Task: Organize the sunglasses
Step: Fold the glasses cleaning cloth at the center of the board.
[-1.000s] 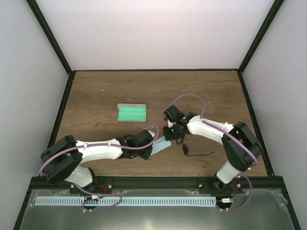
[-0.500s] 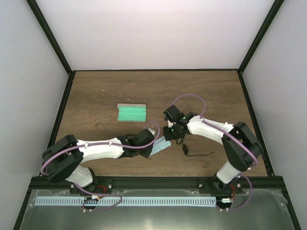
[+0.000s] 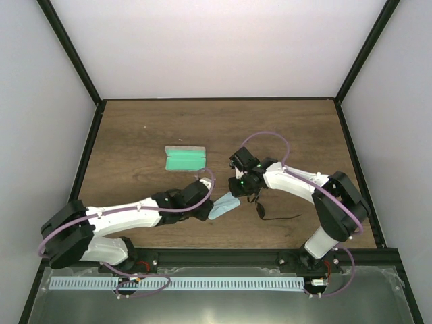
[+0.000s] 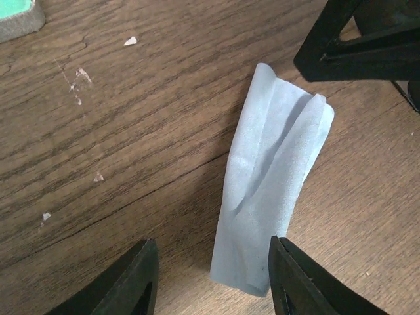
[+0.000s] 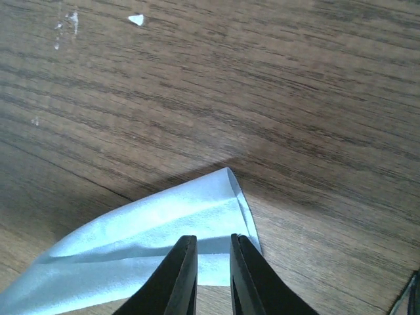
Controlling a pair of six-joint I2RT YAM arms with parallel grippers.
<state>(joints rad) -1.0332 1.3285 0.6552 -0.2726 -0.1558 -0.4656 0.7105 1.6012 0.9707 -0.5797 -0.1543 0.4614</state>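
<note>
The cloth (image 3: 225,206) lies folded into a narrow strip on the bench (image 3: 135,128) between the two arms; the left hand (image 4: 211,252) stands about half open over its near end, nothing between the fingers; the right hand (image 5: 213,239) hovers at the other end, its fingers parted by only a slit, the cloth's edge showing through the gap and seemingly not pinched; the sunglasses (image 3: 263,211) lie on the bench just right of the cloth, beside the right hand, one temple arm stretched rightward; the case (image 3: 185,159) lies open, well apart to the left and further back; the step in hand looks like letting go of the folded cloth; next, probably, the right hand must lift clear, open wider and pinch the thin frame with care, then carry it to the case
</note>
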